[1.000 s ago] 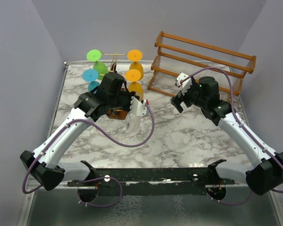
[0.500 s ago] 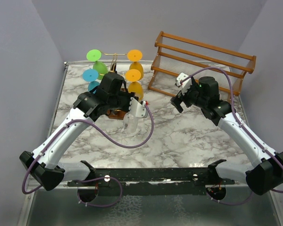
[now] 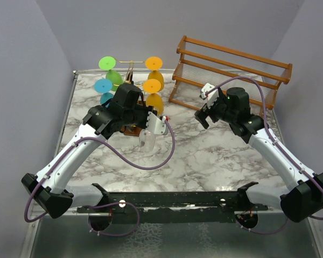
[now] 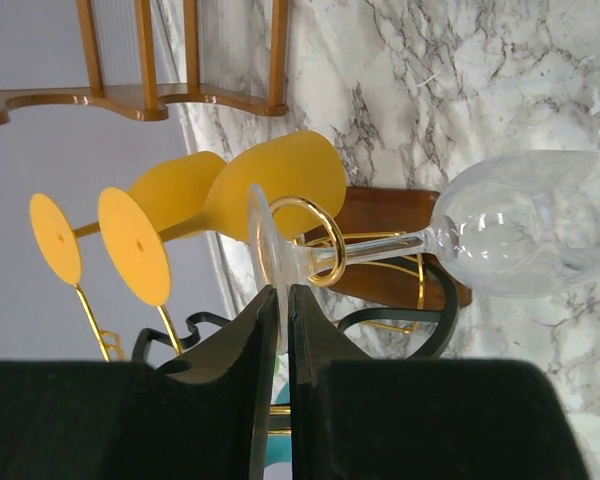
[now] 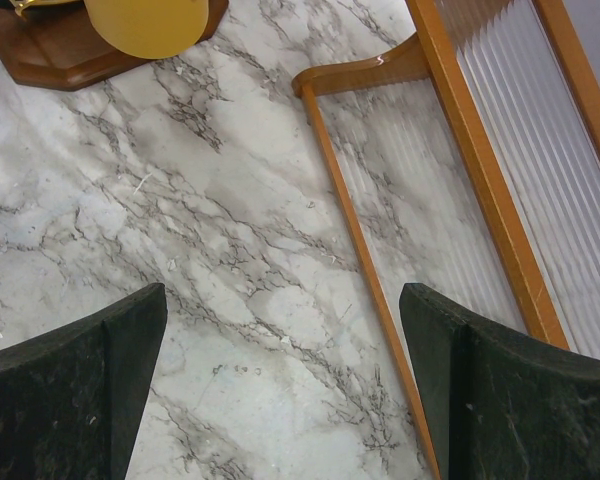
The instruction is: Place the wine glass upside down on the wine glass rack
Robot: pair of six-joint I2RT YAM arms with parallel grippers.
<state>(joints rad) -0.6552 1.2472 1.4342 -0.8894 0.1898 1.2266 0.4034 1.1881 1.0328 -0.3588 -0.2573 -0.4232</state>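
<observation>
top view: gold wire rack on dark wooden base (image 3: 131,130) at 11 o'clock of marble table (image 3: 215,156), orange plastic glasses (image 3: 152,86) hanging there; brown slatted wooden rack (image 3: 231,67) at 1 o'clock. left gripper (image 3: 155,124) carries clear wine glass (image 3: 147,140) just beside wire rack, slightly nearer than a second ago. right gripper (image 3: 203,112) unmoved.
left wrist: fingers (image 4: 265,330) pinched on glass foot; stem crosses gold scroll loop.
right wrist: fingers (image 5: 70,390) spread wide, empty, over marble.

Crowded rack, open marble
Coloured glasses (image 3: 155,101) crowd the wine glass rack (image 3: 131,64); the slatted rack (image 3: 231,67) walls off the far right; open table (image 3: 204,153) lies in front of both.
</observation>
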